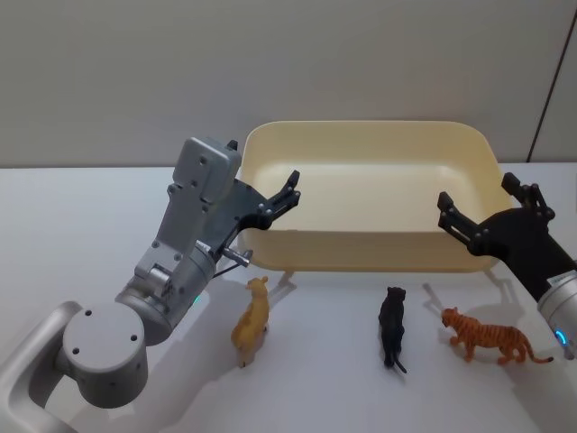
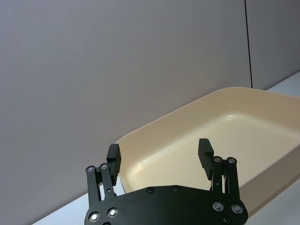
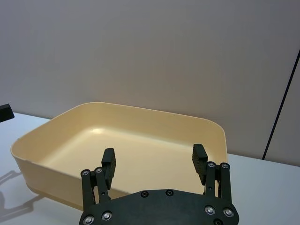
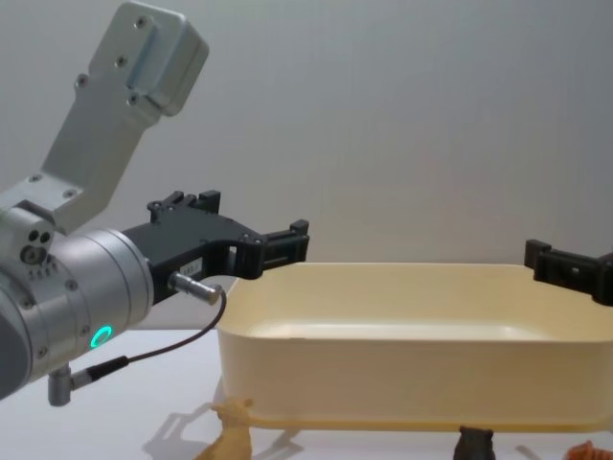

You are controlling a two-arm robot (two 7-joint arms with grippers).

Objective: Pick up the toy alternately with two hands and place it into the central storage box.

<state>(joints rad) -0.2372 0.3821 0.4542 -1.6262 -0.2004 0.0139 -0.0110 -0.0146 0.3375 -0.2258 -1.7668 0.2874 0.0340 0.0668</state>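
left claw (image 1: 290,189) and right claw (image 1: 478,191) are held wide open and empty at opposite ends of the storage box (image 1: 361,257). yellow toy (image 1: 253,320), black toy (image 1: 393,327) and tiger toy (image 1: 482,336) are cropped in chest view.

This looks like a robotics lab or test cell: a plain white table (image 1: 81,198) set against a bare grey panelled wall (image 1: 270,54) with a dark vertical seam (image 2: 248,47).

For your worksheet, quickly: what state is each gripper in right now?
Left gripper: open, holding nothing, by the storage box's left end.
Right gripper: open, holding nothing, by its right end.
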